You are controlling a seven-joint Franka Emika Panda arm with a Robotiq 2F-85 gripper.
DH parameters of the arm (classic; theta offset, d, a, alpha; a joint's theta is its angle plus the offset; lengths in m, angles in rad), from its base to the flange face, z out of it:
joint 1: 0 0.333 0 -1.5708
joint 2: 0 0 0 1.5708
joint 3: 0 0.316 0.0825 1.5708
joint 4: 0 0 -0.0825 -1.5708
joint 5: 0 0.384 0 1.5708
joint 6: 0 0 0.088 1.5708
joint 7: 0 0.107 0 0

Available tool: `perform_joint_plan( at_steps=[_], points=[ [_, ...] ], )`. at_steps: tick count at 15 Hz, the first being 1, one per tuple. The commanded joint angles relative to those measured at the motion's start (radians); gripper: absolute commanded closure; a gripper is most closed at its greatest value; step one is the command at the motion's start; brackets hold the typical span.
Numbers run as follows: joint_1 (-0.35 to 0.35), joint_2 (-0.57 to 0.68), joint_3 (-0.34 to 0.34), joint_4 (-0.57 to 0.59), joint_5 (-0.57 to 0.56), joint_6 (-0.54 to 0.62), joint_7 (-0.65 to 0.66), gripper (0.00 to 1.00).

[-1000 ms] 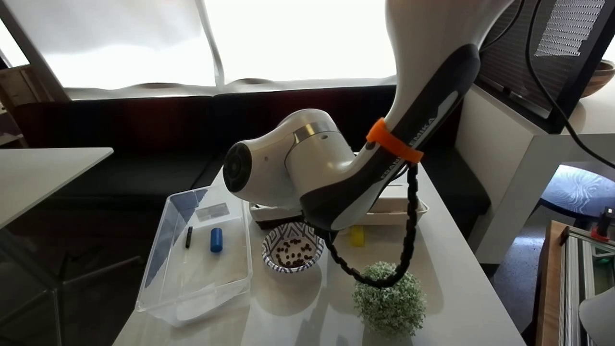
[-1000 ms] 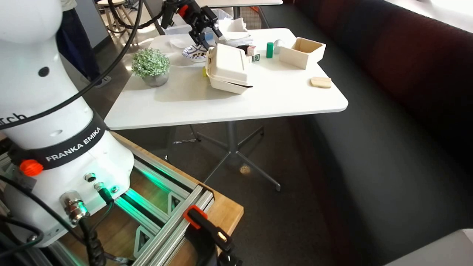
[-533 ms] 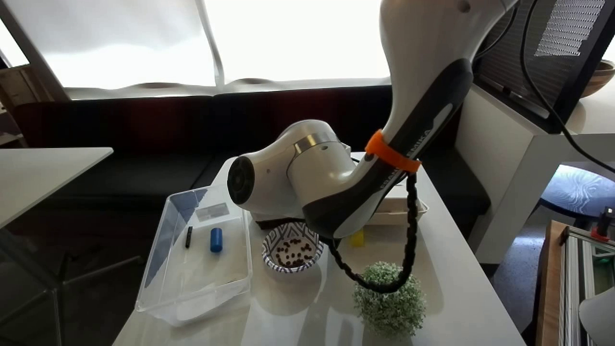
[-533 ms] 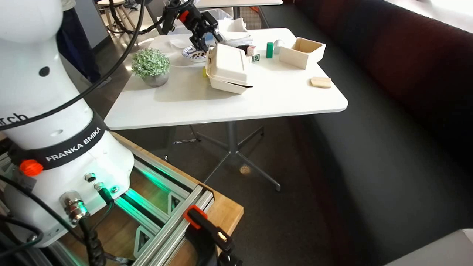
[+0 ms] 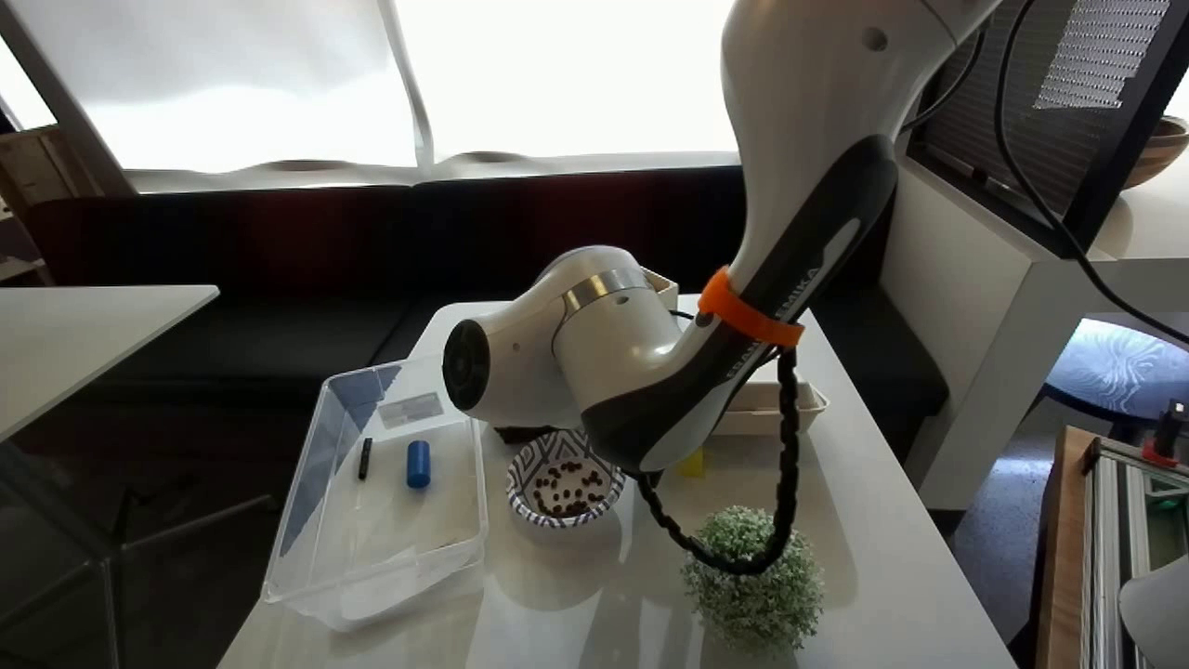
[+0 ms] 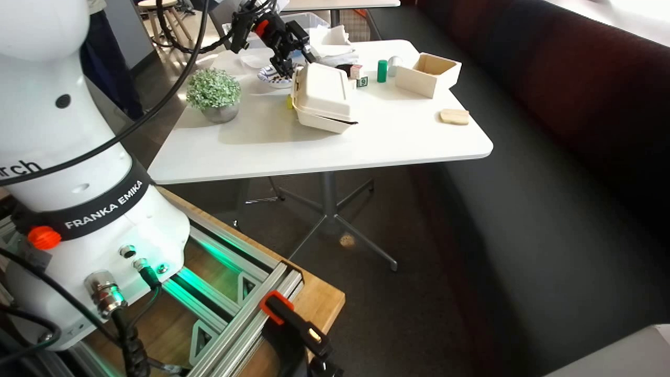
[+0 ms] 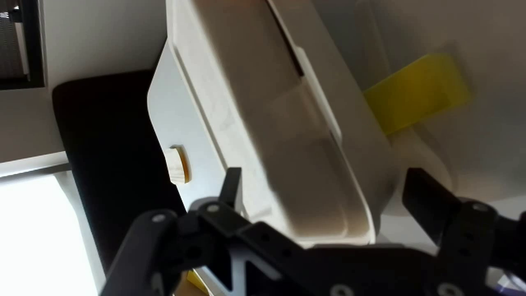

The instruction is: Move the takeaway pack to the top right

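Note:
The takeaway pack (image 6: 323, 91) is a white clamshell box with its lid down and a thin gap at one edge. It lies on the white table (image 6: 398, 139). In an exterior view its end (image 5: 766, 409) shows partly behind the arm. My gripper (image 6: 297, 62) is at the bowl-side end of the pack, open. In the wrist view the pack (image 7: 283, 123) runs between the spread fingers of my gripper (image 7: 324, 176), one finger on each side of its end. I cannot tell if a finger touches it. The gripper is hidden behind the arm in an exterior view.
A patterned bowl (image 5: 567, 478) with brown bits is close by the gripper. A yellow block (image 7: 419, 90) lies beside the pack. A clear tub (image 5: 376, 520), a potted plant (image 5: 752, 581), a wooden box (image 6: 429, 76), a green cylinder (image 6: 382, 70) and a light wooden piece (image 6: 454, 116) stand around.
The arm has come down and the gripper is slightly lower at the pack's end. The pack and the other objects have not moved.

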Motion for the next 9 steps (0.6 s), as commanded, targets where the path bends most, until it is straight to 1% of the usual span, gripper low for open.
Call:
perform_joint_plan(
  at_steps=[1, 9],
  points=[
    [0.004, 0.002, -0.003, 0.004, 0.003, -0.002, -0.002, 0.00],
    [0.005, 0.024, -0.008, 0.016, 0.001, -0.003, 0.001, 0.00]
  ],
)
